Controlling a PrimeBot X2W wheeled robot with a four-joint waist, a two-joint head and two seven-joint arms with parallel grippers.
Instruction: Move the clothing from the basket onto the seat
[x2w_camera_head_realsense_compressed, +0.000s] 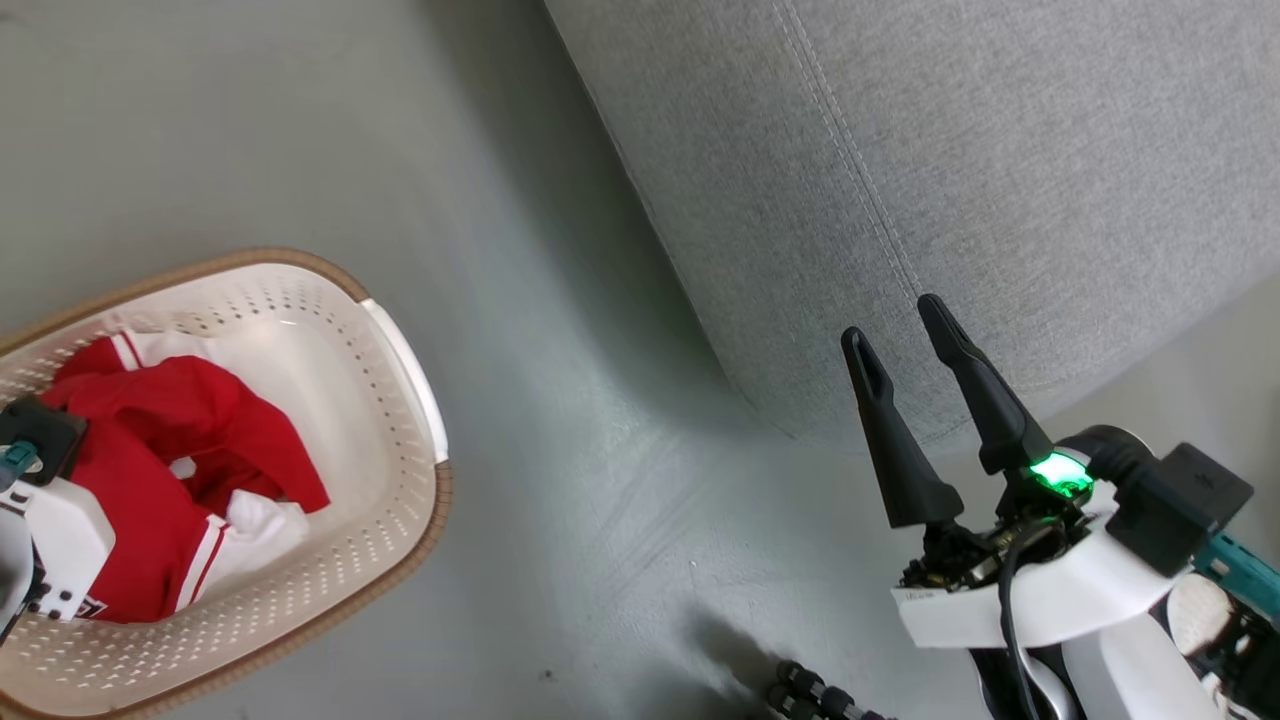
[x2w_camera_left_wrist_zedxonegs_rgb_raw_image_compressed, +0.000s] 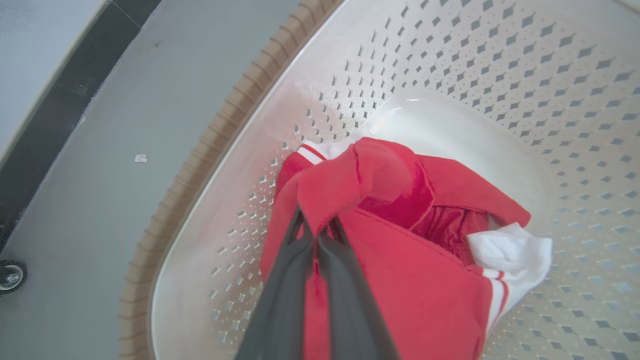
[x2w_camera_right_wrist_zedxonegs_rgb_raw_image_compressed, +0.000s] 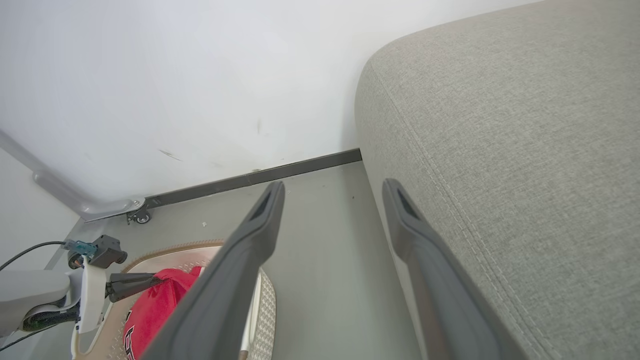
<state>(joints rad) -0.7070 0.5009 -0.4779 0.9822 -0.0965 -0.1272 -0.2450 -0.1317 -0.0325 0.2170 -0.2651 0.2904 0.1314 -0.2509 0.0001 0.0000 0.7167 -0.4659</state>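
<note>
The cream basket (x2w_camera_head_realsense_compressed: 400, 370) stands on the floor at the lower left, with the red, white-trimmed clothing (x2w_camera_head_realsense_compressed: 190, 420) bunched inside. In the left wrist view my left gripper (x2w_camera_left_wrist_zedxonegs_rgb_raw_image_compressed: 316, 222) is shut on a raised fold of the clothing (x2w_camera_left_wrist_zedxonegs_rgb_raw_image_compressed: 400, 280), inside the basket (x2w_camera_left_wrist_zedxonegs_rgb_raw_image_compressed: 500, 75). The right wrist view shows the left gripper (x2w_camera_right_wrist_zedxonegs_rgb_raw_image_compressed: 152, 281) with its tips in the clothing (x2w_camera_right_wrist_zedxonegs_rgb_raw_image_compressed: 160, 310). My right gripper (x2w_camera_head_realsense_compressed: 893, 322) hangs open and empty in front of the grey seat (x2w_camera_head_realsense_compressed: 1000, 180), near its rounded corner. Its fingers (x2w_camera_right_wrist_zedxonegs_rgb_raw_image_compressed: 265, 210) stand wide beside the seat (x2w_camera_right_wrist_zedxonegs_rgb_raw_image_compressed: 525, 150).
Grey floor (x2w_camera_head_realsense_compressed: 560, 450) lies between basket and seat. A white wall (x2w_camera_right_wrist_zedxonegs_rgb_raw_image_compressed: 175, 75) with a dark skirting strip (x2w_camera_right_wrist_zedxonegs_rgb_raw_image_compressed: 280, 172) runs behind. A small caster wheel (x2w_camera_left_wrist_zedxonegs_rgb_raw_image_compressed: 10, 275) sits by the skirting near the basket. A dark ribbed object (x2w_camera_head_realsense_compressed: 810, 695) lies at the bottom edge.
</note>
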